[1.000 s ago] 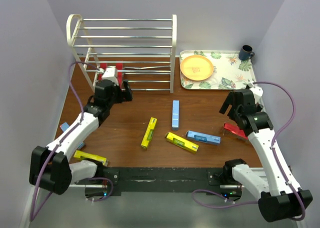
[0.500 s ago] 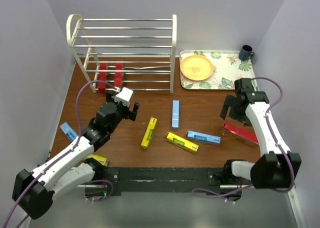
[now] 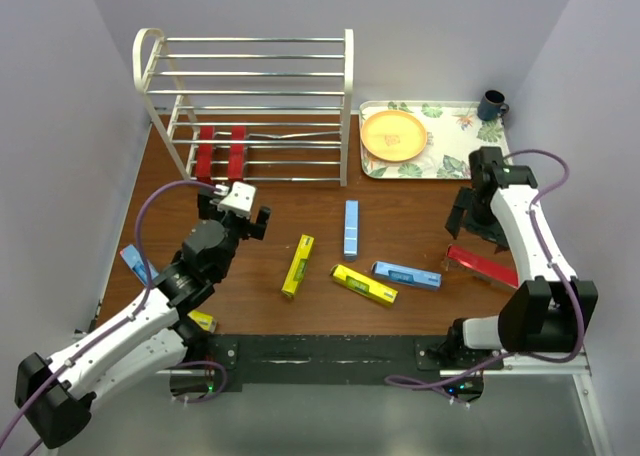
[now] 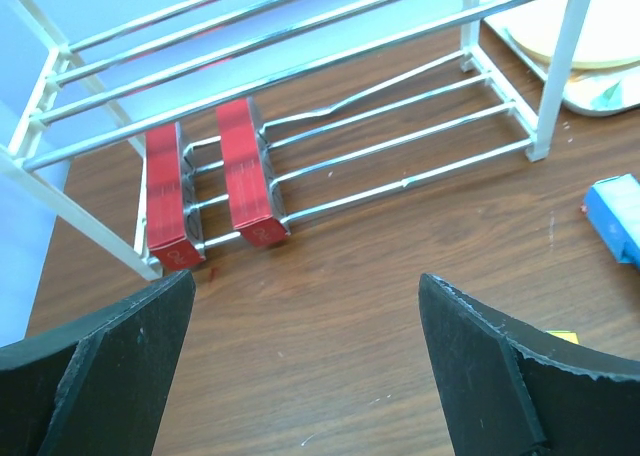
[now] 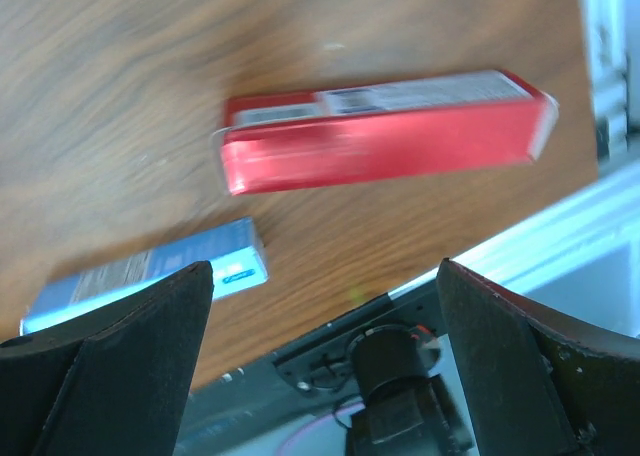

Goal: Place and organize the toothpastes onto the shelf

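Back from the shelf [image 3: 250, 56] comes the left gripper [image 3: 245, 219], jaws spread wide and empty, with two red cartons [image 3: 205, 153] lying side by side on the bottom tier. Mid-table, a yellow carton [image 3: 297, 266] and a blue carton [image 3: 351, 228] wait among others. On the right, the right gripper [image 3: 478, 221] has swung round, also wide open and empty, hovering over the loose red carton [image 5: 385, 131]. It looks like light, stiff, slightly slick cardboard, so pinch across its narrow middle.

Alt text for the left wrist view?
Two red toothpastes lie side by side on the bottom tier of the wire shelf, at its left. The open left claw frames the table; a blue carton shows at right.
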You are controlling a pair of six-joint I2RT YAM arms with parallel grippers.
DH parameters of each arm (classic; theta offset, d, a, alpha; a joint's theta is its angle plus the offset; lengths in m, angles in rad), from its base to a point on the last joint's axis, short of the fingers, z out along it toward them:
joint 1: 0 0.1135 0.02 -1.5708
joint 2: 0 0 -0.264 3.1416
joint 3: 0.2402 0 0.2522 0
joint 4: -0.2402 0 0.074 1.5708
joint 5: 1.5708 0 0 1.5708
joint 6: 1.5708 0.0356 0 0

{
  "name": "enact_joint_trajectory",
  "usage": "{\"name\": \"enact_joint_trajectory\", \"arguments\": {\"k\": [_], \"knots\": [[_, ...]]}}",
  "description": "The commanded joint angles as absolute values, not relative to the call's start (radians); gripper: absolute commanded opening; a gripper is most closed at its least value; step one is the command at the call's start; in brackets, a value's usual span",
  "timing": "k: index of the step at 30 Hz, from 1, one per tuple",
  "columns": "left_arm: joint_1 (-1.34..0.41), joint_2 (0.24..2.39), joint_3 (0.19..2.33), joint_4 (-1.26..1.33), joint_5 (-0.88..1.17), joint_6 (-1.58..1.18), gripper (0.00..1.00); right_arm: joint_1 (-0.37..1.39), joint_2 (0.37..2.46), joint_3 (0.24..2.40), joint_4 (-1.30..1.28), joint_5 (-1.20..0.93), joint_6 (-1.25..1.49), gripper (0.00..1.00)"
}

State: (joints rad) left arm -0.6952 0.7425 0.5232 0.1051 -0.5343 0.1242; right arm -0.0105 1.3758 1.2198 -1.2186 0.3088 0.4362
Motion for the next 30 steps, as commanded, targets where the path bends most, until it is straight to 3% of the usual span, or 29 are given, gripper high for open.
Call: {"name": "enact_joint_trajectory", "arguments": {"k": [1,10,20,30], "knots": [[-0.718,0.721,0.511,0.163,-0.549,0.143,1.0,-0.106,1.275,1.171,-1.243,0.495,0.664,0.99],[-0.724,0.712,0.511,0.164,-0.546,0.146,1.0,-0.287,1.212,1.029,-1.114,0.488,0.934,0.98],[-0.724,0.73,0.508,0.167,-0.546,0.147,1.0,-0.387,1.298,0.865,-0.87,0.367,1.161,0.98],[-0.724,0.767,0.503,0.181,-0.546,0.158,1.0,-0.39,1.371,0.727,-0.716,0.328,1.319,0.85]]}}
